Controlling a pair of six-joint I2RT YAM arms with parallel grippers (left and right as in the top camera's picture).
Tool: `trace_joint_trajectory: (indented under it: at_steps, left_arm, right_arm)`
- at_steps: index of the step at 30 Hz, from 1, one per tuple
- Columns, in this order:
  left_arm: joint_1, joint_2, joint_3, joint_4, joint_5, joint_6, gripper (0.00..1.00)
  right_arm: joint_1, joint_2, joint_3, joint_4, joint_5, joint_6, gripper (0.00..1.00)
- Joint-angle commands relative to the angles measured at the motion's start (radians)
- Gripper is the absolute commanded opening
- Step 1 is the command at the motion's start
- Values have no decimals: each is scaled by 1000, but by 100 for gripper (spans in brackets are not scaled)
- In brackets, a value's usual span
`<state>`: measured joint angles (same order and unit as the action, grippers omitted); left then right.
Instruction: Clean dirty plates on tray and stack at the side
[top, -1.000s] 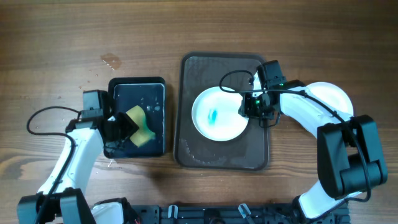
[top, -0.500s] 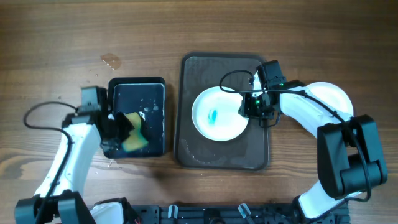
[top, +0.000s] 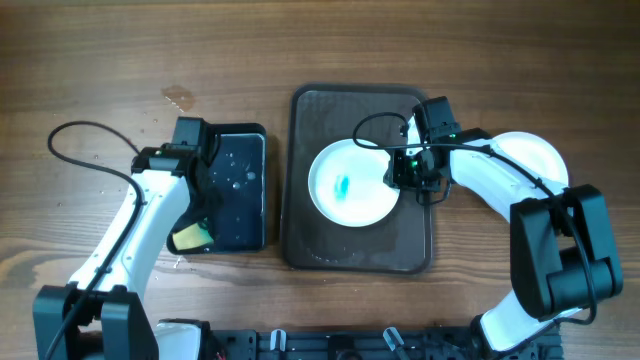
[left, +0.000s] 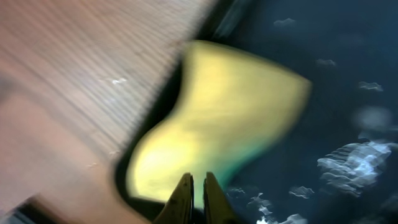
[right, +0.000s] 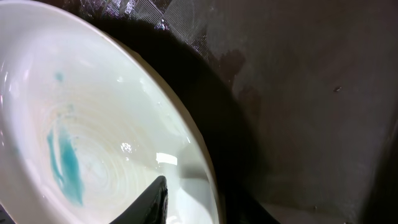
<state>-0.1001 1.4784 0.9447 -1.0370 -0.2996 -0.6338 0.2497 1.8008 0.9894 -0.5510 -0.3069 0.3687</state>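
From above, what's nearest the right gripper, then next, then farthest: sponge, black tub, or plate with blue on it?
1. The plate, on the tray, touching the right gripper.
2. The black tub, left of the tray.
3. The sponge, at the tub's left corner.

The table's (top: 300, 40) far side lay open. The right arm (top: 495, 180) barred the tray's (top: 308, 235) right edge, the left arm (top: 145, 220) the basin (top: 245, 190).

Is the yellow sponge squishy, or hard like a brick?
Probably squishy: the sponge looks bent where the left gripper pinches it. Likely light, as it is held by one edge. Possibly slippery: droplets dot the black tub.
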Motion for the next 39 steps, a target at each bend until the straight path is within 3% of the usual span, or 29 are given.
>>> trace_joint_trajectory:
  at_steps: [1,4,6,11,18,28,31,35,39]
  left_arm:
    - [27,-6,8,-30,-154,-142,4]
    - [77,-10,7,2,-106,-94,4]
    - [117,-6,-11,100,88,113,4]
    - [191,-3,-113,222,181,195,4]
    - [156,-3,-140,304,581,366,4]
    - [22,-5,-130,336,657,366,4]
    - [27,-24,-76,256,510,319,4]
    - [8,-29,-46,134,517,333,4]
    - [-48,-23,-97,127,404,201,4]
  right_arm:
    - [0,60,-32,-21,60,-1,32]
    - [0,60,-32,-21,59,0,32]
    - [0,60,-32,-21,59,2,32]
    - [0,60,-32,-20,24,5,33]
    - [0,60,-32,-10,18,26,32]
    - [0,60,-32,-11,18,26,33]
    - [0,60,-32,-14,18,24,33]
    - [0,60,-32,-11,18,24,33]
    - [0,60,-32,-10,18,25,33]
